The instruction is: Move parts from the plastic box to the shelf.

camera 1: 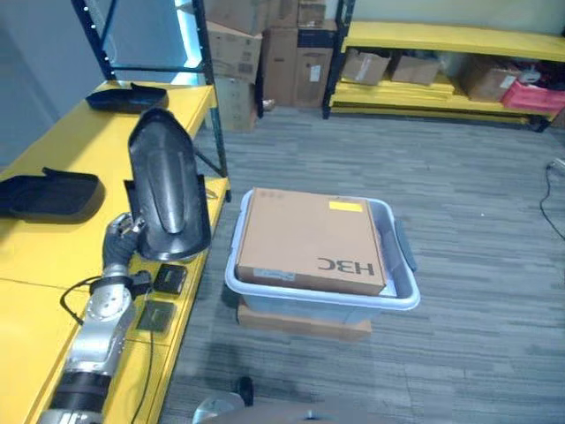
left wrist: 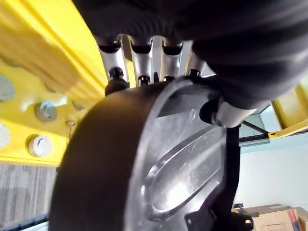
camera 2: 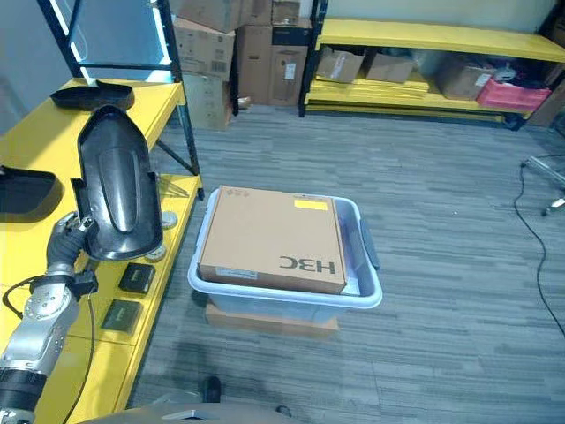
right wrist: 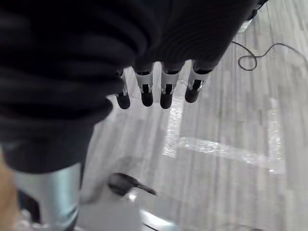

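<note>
Nearest, the left robot hand [camera 1: 122,237] has its fingers [left wrist: 144,62] and thumb curled round the lower rim of a long black moulded part [camera 1: 168,184]. It holds the part upright, just above the front edge of the yellow shelf [camera 1: 53,291]. Gripping at the low end probably keeps the broad shell clear of the arm and lets its base meet the shelf first. Just below it, on the lower shelf, lie two small dark flat parts [camera 1: 169,278], likely laid close for short reaches.

The right robot hand [right wrist: 159,91] hangs over the grey floor, its fingers relaxed and empty.

Beside the shelf's front edge stands the plastic box [camera 1: 402,296], close enough for short transfers; a cardboard carton [camera 1: 305,238] covers its opening.

Farther back, two more black shells [camera 1: 48,194] lie along the shelf, spaced apart, seemingly to avoid stacking.
</note>
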You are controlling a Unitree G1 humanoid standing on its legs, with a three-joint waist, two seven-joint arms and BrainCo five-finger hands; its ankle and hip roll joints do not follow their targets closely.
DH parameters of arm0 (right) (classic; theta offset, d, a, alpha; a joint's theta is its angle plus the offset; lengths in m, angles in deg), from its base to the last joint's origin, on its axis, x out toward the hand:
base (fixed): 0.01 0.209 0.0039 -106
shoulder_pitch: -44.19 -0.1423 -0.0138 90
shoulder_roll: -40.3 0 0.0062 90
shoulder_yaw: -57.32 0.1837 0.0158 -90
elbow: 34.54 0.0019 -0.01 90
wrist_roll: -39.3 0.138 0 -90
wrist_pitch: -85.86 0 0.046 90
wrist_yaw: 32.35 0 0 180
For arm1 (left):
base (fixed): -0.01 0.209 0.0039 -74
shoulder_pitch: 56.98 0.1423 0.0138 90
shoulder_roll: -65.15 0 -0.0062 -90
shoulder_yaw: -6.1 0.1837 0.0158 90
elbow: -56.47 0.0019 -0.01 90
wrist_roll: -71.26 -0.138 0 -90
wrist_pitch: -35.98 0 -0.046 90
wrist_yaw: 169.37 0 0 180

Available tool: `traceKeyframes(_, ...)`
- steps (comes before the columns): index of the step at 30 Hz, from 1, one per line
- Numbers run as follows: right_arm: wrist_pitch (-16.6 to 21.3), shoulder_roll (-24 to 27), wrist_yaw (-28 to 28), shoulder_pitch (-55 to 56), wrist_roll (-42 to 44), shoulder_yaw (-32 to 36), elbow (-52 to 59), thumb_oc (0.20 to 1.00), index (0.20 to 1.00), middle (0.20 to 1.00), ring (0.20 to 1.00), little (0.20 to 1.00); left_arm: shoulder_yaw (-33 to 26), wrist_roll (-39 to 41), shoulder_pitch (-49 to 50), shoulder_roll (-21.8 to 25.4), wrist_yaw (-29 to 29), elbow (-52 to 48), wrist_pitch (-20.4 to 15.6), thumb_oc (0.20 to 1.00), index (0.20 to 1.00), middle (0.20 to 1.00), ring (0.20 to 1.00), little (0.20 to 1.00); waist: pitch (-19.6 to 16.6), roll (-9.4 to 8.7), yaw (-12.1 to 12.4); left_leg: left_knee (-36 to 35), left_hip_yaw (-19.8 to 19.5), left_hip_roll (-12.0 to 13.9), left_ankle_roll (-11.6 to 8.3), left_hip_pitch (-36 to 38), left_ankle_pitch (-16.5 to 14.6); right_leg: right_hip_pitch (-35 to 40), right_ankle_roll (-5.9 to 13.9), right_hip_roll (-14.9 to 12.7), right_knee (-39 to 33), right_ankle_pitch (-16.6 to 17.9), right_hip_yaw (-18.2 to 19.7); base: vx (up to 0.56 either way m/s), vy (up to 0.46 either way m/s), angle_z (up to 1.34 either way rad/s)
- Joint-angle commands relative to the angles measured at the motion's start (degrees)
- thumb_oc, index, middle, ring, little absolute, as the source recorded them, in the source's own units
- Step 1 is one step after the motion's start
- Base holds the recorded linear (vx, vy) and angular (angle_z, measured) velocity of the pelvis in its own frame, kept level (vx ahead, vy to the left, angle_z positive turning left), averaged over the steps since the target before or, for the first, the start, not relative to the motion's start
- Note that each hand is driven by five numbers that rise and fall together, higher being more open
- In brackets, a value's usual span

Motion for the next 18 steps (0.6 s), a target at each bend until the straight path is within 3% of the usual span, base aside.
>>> traceKeyframes(1, 5.22, 3.54, 1.09, -1.12, -3.61, -1.08, 1.48, 1.000, 1.000, 1.000, 1.000, 1.000, -1.23, -0.07, -5.77, 4.29, 1.69, -6.88, -10.13, 0.200, 0.200, 0.200, 0.200, 0.200, -1.25, 2.39, 1.20, -0.07, -5.80, -0.62, 0.37, -0.30, -4.91, -4.81, 3.35, -1.31, 7.51, -5.28, -1.51, -0.13, -0.045, 0.57)
traceKeyframes(3, 6.05, 3.63, 1.04, -0.77, -3.22, -0.94, 1.41, 1.000, 1.000, 1.000, 1.000, 1.000, -0.86, 0.14, -6.00, 4.62, 1.89, -7.37, -11.21, 0.200, 0.200, 0.200, 0.200, 0.200, -1.09, 2.59, 0.65, -0.07, -6.72, -0.80, 0.40, -0.44, -4.66, -5.09, 2.85, -0.39, 8.15, -5.79, -0.71, -0.06, -0.049, 0.93)
traceKeyframes(4, 7.30, 4.00, 0.98, -0.13, -2.35, -0.96, 1.74, 1.000, 1.000, 1.000, 1.000, 1.000, -0.15, 0.62, -6.78, 4.83, 2.09, -8.12, -12.69, 0.200, 0.200, 0.200, 0.200, 0.200, -0.76, 2.84, -0.59, -0.07, -8.91, -1.38, 0.37, -0.55, -4.12, -5.35, 1.80, 1.56, 8.99, -6.47, 1.41, -0.09, -0.075, 0.98)
traceKeyframes(5, 7.72, 4.24, 0.93, -0.03, -2.00, -1.28, 2.42, 1.000, 1.000, 1.000, 1.000, 1.000, -0.12, 1.31, -7.66, 4.97, 1.67, -9.76, -11.95, 0.200, 0.200, 0.200, 0.200, 0.200, -0.62, 2.77, -1.01, -0.07, -10.12, -1.81, 0.03, -0.87, -3.59, -5.48, 1.43, 2.39, 8.87, -6.28, 1.67, -0.15, -0.148, 2.12)
traceKeyframes(7, 7.77, 4.72, 0.78, -0.71, -2.30, -2.91, 3.46, 1.000, 1.000, 1.000, 1.000, 1.000, -0.29, 2.25, -8.79, 5.29, -0.97, -11.87, -10.91, 0.200, 0.200, 0.200, 0.200, 0.200, -0.25, 2.48, -0.40, -0.07, -11.95, -1.85, -0.94, -1.59, -2.32, -5.36, 1.26, 3.24, 8.58, -6.07, 1.27, -0.16, -0.181, 2.40)
traceKeyframes(11, 6.81, 5.45, 0.05, -1.68, -4.77, -4.22, 4.10, 1.000, 1.000, 1.000, 1.000, 1.000, -2.07, 0.45, -8.15, 5.79, -3.59, -14.34, -9.23, 0.200, 0.200, 0.200, 0.200, 0.200, 0.56, 1.88, 0.80, -0.07, -12.98, -1.50, -2.49, -2.60, -1.01, -3.97, 1.12, 3.93, 6.07, -5.13, 0.77, -0.13, -0.127, 0.66)
traceKeyframes(12, 6.03, 5.85, 0.15, -2.20, -3.85, -4.93, 4.07, 1.000, 1.000, 1.000, 1.000, 1.000, -3.85, 0.62, -6.60, 5.97, -2.80, -15.12, -9.70, 0.200, 0.200, 0.200, 0.200, 0.200, 1.33, 1.64, 2.50, -0.07, -13.54, -1.07, -3.70, -4.51, 0.44, -2.67, 1.08, 4.20, 4.29, -4.48, 0.10, -0.17, -0.151, 0.68)
traceKeyframes(14, 5.66, 5.76, -0.20, -2.42, -4.82, -5.07, 3.92, 1.000, 1.000, 1.000, 1.000, 1.000, -5.10, 0.45, -5.55, 5.89, -3.37, -15.97, -9.50, 0.200, 0.200, 0.200, 0.200, 0.200, 1.87, 1.64, 3.42, -0.07, -13.27, -0.74, -4.33, -5.74, 1.30, -2.02, 1.12, 4.21, 3.53, -4.30, -1.10, -0.13, -0.106, 0.62)
traceKeyframes(15, 5.61, 5.64, -0.02, -2.32, -4.81, -5.03, 3.95, 1.000, 1.000, 1.000, 1.000, 1.000, -5.54, 0.29, -5.14, 5.87, -3.38, -16.01, -9.84, 0.200, 0.200, 0.200, 0.200, 0.200, 2.10, 1.68, 3.65, -0.07, -12.44, -0.42, -4.51, -6.24, 1.57, -1.83, 1.14, 4.14, 3.41, -4.34, -1.88, -0.18, -0.101, 0.90)
traceKeyframes(16, 5.40, 4.96, 0.42, -1.33, -4.58, -4.77, 4.02, 1.000, 1.000, 1.000, 1.000, 1.000, -6.70, 0.32, -4.23, 5.48, -2.23, -16.23, -10.78, 0.200, 0.200, 0.200, 0.200, 0.200, 2.84, 1.84, 3.59, 0.44, -7.89, 0.75, -5.08, -7.97, 2.10, -1.07, 1.16, 3.74, 2.99, -4.42, -5.32, -0.16, -0.081, 1.04)
traceKeyframes(17, 5.39, 4.81, 0.63, -1.01, -4.21, -4.66, 4.05, 1.000, 1.000, 1.000, 1.000, 1.000, -6.75, 0.53, -4.14, 5.33, -1.62, -16.20, -11.07, 0.200, 0.200, 0.200, 0.200, 0.200, 2.96, 1.93, 3.38, 0.47, -6.35, 1.15, -5.19, -8.38, 2.29, -0.94, 1.17, 3.63, 2.88, -4.33, -6.32, -0.19, -0.074, 1.25)
traceKeyframes(18, 5.53, 4.40, 0.86, 0.07, -3.86, -4.23, 4.13, 1.000, 1.000, 1.000, 1.000, 1.000, -6.55, 1.00, -3.89, 4.84, 0.18, -16.07, -11.97, 0.200, 0.200, 0.200, 0.200, 0.200, 3.26, 2.27, 2.54, 0.37, -1.25, 2.66, -5.59, -9.61, 3.18, -0.78, 1.20, 3.30, 2.55, -3.80, -9.35, -0.06, -0.037, 1.19)
